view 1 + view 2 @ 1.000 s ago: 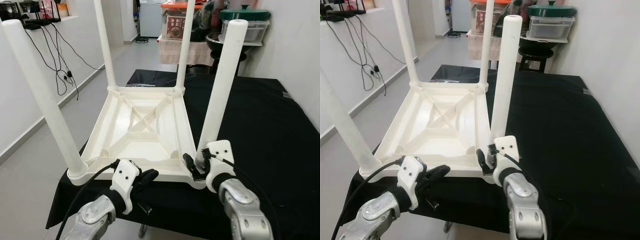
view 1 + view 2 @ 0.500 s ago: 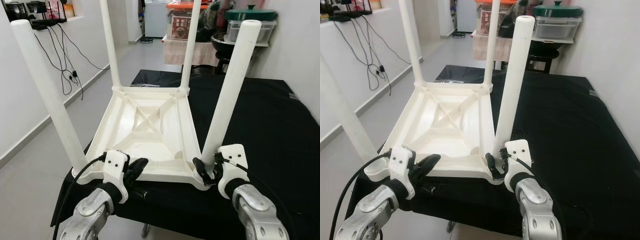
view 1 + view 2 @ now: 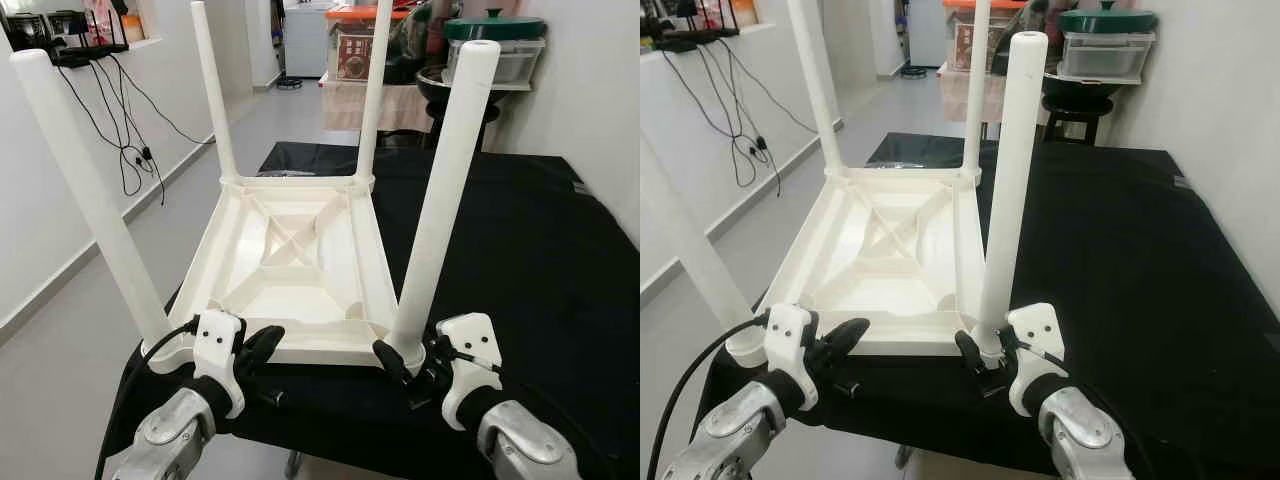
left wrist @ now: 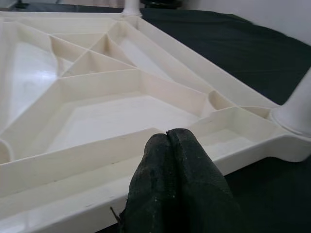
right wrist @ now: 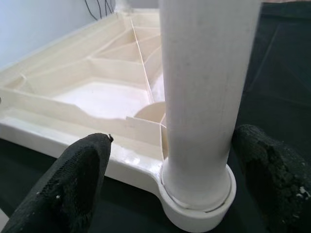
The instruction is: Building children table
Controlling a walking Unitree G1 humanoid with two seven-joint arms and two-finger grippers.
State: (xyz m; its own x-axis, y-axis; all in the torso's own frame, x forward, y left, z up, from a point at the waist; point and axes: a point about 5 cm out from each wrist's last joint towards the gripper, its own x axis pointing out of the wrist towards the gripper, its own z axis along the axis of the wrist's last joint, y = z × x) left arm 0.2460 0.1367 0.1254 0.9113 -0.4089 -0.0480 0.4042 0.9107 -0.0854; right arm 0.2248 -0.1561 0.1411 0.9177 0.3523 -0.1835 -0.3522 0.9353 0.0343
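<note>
A white plastic children table [image 3: 290,250] lies upside down on a black-covered table [image 3: 540,250], with all its legs standing up. The near right leg [image 3: 445,190] sits in its corner socket. My right gripper [image 3: 408,368] is open at that leg's base, with one finger [image 5: 73,184] on each side of it and small gaps to the leg [image 5: 204,97]. My left gripper [image 3: 262,345] is shut with nothing in it. Its tip [image 4: 167,138] is against the table's front rim, between the near left leg [image 3: 90,190] and the middle.
The white table's front rim lies along the black table's near edge, with grey floor [image 3: 60,340] below on the left. Cables [image 3: 130,150] hang on the left wall. A shelf with boxes and a green-lidded container [image 3: 490,40] stands at the back.
The camera has shifted a little. My left gripper has slid left along the front rim. My right gripper stays at the base of the near right leg.
</note>
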